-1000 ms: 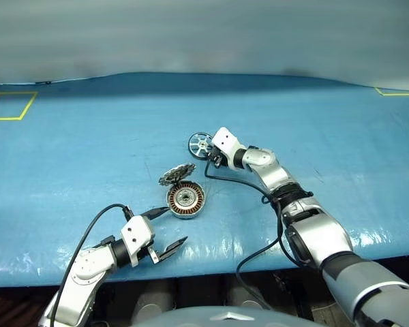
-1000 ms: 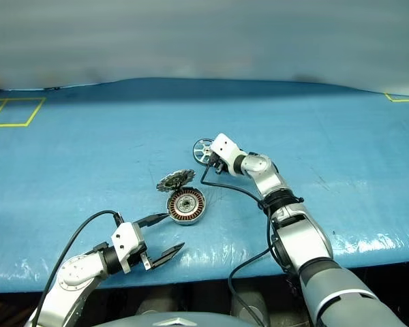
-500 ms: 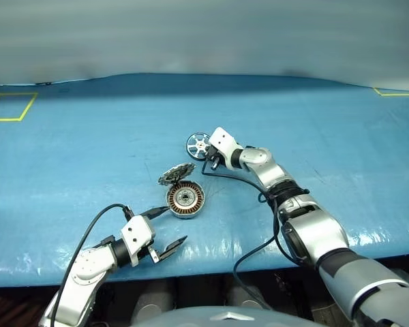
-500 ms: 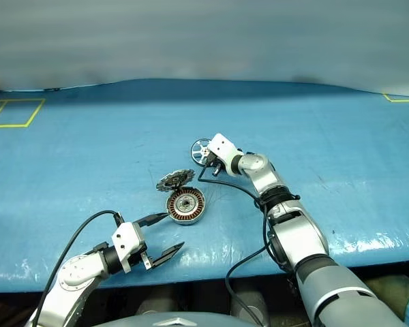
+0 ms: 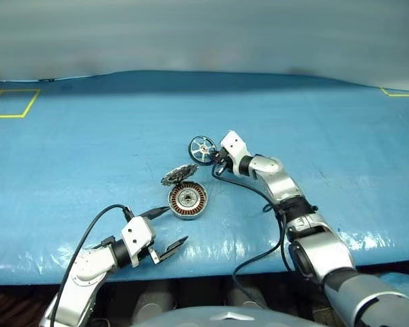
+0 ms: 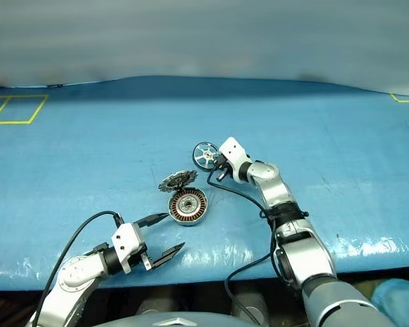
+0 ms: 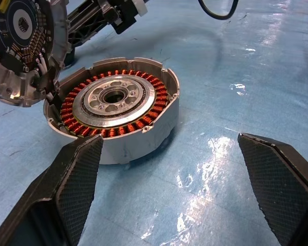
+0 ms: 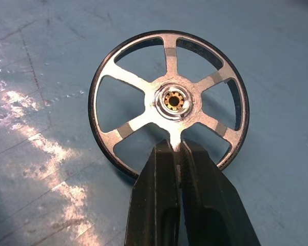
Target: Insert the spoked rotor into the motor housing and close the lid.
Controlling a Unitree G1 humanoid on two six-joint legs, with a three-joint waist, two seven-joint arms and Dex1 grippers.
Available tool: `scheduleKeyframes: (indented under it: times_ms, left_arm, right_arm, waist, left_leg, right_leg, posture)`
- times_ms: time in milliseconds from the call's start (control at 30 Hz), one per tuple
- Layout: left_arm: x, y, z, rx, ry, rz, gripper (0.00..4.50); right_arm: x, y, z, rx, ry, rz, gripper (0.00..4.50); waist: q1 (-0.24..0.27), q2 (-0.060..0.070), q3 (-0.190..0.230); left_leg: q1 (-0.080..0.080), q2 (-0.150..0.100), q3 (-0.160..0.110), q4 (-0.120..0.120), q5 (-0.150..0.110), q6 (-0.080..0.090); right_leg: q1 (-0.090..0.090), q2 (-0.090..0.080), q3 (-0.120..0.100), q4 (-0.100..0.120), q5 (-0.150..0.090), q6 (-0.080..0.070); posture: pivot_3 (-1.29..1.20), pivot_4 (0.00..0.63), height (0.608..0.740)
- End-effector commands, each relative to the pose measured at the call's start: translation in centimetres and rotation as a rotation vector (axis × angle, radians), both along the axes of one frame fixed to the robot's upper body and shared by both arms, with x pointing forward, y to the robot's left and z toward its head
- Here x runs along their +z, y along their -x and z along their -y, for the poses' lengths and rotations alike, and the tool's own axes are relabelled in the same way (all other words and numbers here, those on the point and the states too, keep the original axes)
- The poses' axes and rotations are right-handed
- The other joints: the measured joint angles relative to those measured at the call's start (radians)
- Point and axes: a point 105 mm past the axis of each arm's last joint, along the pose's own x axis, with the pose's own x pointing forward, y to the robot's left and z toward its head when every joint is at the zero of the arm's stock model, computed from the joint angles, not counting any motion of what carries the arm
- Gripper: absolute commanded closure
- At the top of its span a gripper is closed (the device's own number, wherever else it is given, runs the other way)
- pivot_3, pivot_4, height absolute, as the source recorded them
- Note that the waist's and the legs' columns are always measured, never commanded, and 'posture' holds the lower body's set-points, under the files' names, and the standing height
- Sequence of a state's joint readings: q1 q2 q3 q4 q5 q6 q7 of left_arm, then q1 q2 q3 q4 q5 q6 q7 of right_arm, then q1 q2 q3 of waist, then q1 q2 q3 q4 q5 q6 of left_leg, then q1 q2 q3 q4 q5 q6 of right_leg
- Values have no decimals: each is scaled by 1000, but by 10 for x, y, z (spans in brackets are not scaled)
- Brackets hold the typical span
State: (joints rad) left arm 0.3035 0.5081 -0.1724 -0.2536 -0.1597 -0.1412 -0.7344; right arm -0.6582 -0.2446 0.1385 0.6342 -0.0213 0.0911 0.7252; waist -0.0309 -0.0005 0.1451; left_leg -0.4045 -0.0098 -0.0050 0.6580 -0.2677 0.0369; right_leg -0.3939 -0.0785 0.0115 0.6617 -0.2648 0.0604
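The small shiny silver spoked rotor (image 8: 169,102), a six-spoked wheel with a dark rim and a brass-coloured hub, stands tilted on its edge above the blue cloth-covered surface (image 5: 68,170), its flat face turned towards my right wrist and its axle pointing back along my right gripper (image 8: 177,151). That gripper is pinched almost shut on the lowest spoke, just below the hub, so I hold the rotor by that one spoke. In the head view the rotor sits at the tip of my right gripper, beyond and to the right of the motor housing.

The squat round metal motor housing (image 7: 115,102) rests flat on the surface with its open side up, a ring of copper-brown windings showing around the silver bearing centre. Its thin silver-grey round lid (image 7: 20,46) stands swung up on the far left side of the rim, joined to it, with its inner face turned towards the housing.

My left gripper (image 7: 169,174) hangs just in front of the housing, its black fingers (image 7: 79,177) spread wide, touching nothing.
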Motion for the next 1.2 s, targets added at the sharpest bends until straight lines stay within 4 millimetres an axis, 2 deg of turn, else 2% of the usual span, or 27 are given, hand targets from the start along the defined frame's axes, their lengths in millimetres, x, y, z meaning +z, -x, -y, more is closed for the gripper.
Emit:
scheduleKeyframes:
  times_ms: [33, 167, 233, 367, 567, 767, 1200]
  left_arm:
    - [5, 3, 5, -29, 32, 18, 0]
    - [3, 5, 6, -53, 27, 1, 0]
    - [2, 6, 6, -59, 28, -5, 0]
    - [1, 9, 7, -70, 30, -18, 0]
    - [0, 10, 6, -81, 24, -31, 0]
    - [-1, 10, 5, -84, 17, -35, 0]
    - [4, 6, 9, -78, 19, -25, 0]
  right_arm:
    - [25, 12, 18, -8, -53, 73, 4474]
    - [31, 35, 42, -58, -54, 90, 4474]
    - [38, 45, 45, -71, -113, 87, 4474]
    - [45, 81, 31, 48, -205, 41, 4474]
    - [34, 127, 5, 249, -207, -72, 4474]
    - [27, 130, -2, 259, -186, -89, 4474]
    - [28, 125, -16, 313, -129, -48, 4474]
  waist:
    - [5, 0, 0]
    - [6, 1, 1]
    - [6, 1, 1]
    - [7, 1, 1]
    - [12, 1, 1]
    - [14, 0, 2]
    - [19, 0, 1]
  left_leg:
    - [-2, 0, 0, 0, 0, 0]
    - [-7, 0, 0, 1, 0, 0]
    - [-7, 0, 0, 2, 0, 0]
    - [-6, 1, 0, 4, 0, 0]
    - [-5, 1, -1, 7, 1, 2]
    - [-3, 0, 0, 9, 2, 4]
    - [-3, 0, 0, 9, 2, 4]
  right_leg:
    - [-1, 0, 0, 0, 0, 0]
    - [-5, 1, -1, 0, 0, 0]
    - [-5, 1, -1, 0, 0, 0]
    - [-3, 3, -1, 0, 0, 1]
    - [0, 3, -3, 0, 1, 2]
    - [1, 5, -4, 0, 2, 4]
    - [1, 10, -3, 0, 3, 5]
  posture:
    - [0, 150, 740]
    - [0, 150, 740]
    - [0, 150, 740]
    - [0, 150, 740]
    - [0, 150, 740]
    - [0, 150, 740]
    - [0, 150, 740]
